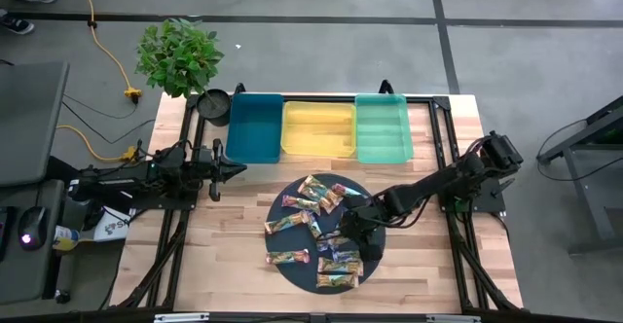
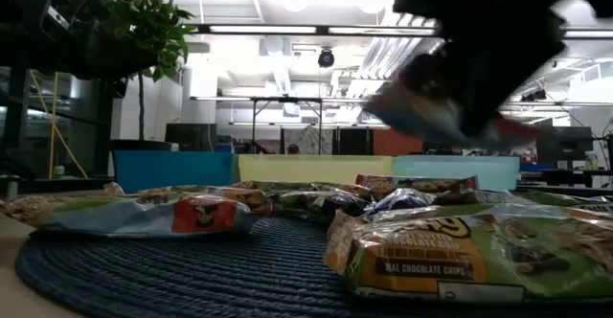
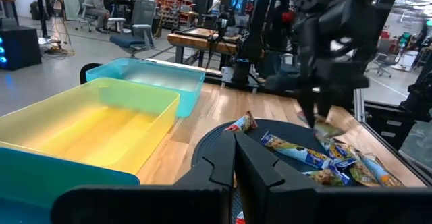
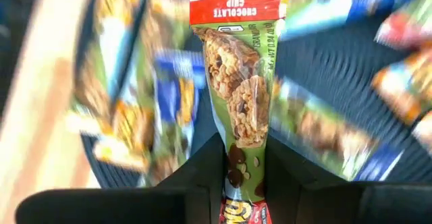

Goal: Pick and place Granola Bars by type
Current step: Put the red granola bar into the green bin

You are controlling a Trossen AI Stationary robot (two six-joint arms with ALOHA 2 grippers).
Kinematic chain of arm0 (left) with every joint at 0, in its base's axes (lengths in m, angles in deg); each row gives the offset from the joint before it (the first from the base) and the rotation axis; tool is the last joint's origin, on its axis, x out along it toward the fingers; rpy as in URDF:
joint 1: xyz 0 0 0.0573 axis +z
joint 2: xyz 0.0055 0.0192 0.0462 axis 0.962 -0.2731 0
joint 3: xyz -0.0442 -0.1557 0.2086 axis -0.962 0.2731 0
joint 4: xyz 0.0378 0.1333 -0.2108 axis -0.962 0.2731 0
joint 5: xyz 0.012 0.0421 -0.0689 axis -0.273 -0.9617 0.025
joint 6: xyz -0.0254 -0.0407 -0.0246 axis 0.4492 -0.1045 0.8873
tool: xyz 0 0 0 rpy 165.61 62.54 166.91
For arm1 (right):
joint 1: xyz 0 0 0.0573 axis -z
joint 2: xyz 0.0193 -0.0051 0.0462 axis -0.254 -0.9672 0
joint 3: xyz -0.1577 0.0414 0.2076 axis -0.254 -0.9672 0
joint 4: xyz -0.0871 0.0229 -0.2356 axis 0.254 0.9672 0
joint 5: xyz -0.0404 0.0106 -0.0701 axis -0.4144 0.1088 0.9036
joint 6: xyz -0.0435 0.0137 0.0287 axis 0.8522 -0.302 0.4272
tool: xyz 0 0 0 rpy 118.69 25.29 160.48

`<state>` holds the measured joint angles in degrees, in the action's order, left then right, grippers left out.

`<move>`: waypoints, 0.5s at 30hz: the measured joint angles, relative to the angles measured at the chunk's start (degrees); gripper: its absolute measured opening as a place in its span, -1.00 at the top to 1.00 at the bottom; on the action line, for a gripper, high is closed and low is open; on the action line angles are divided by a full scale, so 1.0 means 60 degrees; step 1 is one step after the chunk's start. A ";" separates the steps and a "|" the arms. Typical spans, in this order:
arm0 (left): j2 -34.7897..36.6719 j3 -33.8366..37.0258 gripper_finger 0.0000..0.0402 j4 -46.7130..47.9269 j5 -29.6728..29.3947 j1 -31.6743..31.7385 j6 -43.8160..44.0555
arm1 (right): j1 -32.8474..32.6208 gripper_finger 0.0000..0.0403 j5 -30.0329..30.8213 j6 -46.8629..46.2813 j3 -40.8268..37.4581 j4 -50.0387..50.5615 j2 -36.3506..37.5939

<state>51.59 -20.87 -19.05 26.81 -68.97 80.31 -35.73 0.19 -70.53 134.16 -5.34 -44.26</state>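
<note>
- Right gripper (image 4: 244, 183) out over the round dark mat (image 1: 292, 272), jaws clamped on the lower end of a green-wrapped granola bar (image 4: 239, 89) with a red band reading "chocolate chip" (the bar runs straight out ahead of the jaws, lifted clear of the mat).
- Below and around those jaws: the other granola bars (image 1: 305, 203) scattered flat on the mat, some touching or overlapping, wrappers in green, blue and red-orange.
- Beyond the held bar, at the far edge of the wooden counter (image 1: 243, 255): three long bins side by side and touching, namely the teal bin (image 1: 255, 126), the yellow bin (image 1: 317, 128) and the green bin (image 1: 383, 126).
- Left gripper (image 1: 232, 170) high over bare counter beside the mat, well apart from the bars, jaws together and holding nothing, pointing toward the mat.
- Potted plant (image 1: 179, 55) at the counter's far corner, just beside the teal bin.
</note>
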 joint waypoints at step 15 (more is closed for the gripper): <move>-0.0004 0.0000 0.96 0.0000 -0.0004 0.0001 -0.0001 | 0.0022 0.63 0.1780 0.1237 0.3638 -0.1367 0.0021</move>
<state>51.57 -20.87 -19.05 26.79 -68.96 80.30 -35.60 10.87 -63.11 155.98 -13.55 -44.13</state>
